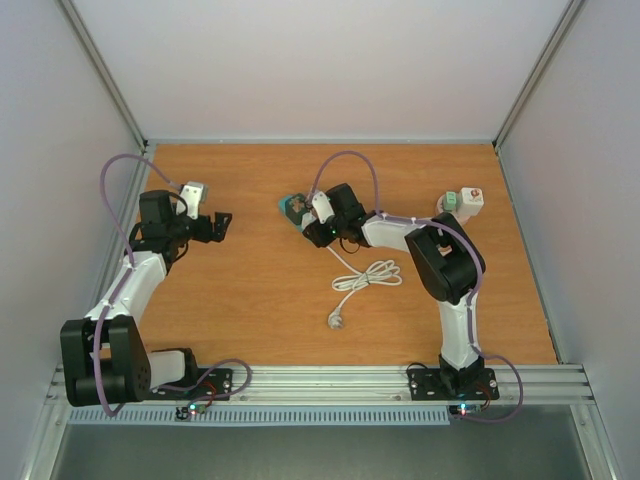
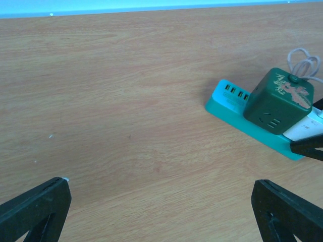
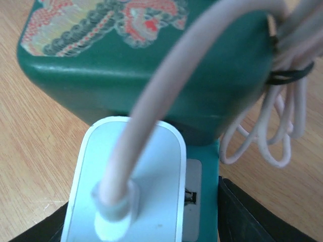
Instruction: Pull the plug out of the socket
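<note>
- Socket cube [image 2: 277, 101]: dark green, its top face bearing a scaled ornament in red, cream and grey-green.
- Base strip [image 2: 227, 101] under it: bright teal.
- Plug [image 3: 126, 176]: white, with a pale bluish cast in the right wrist view.
- Cable [image 3: 166, 85]: cream-white, bound by a black tie [image 3: 290, 75] at upper right.
- Table [image 2: 126, 101]: orange-brown wood grain.
- Left gripper [image 2: 161, 204]: black.
- Arm hoses [image 1: 110, 175]: purple.

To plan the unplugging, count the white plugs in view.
2. One plug sits at the green socket, against its side face; a loose plug lies at the cable's near end. More may be hidden.
</note>
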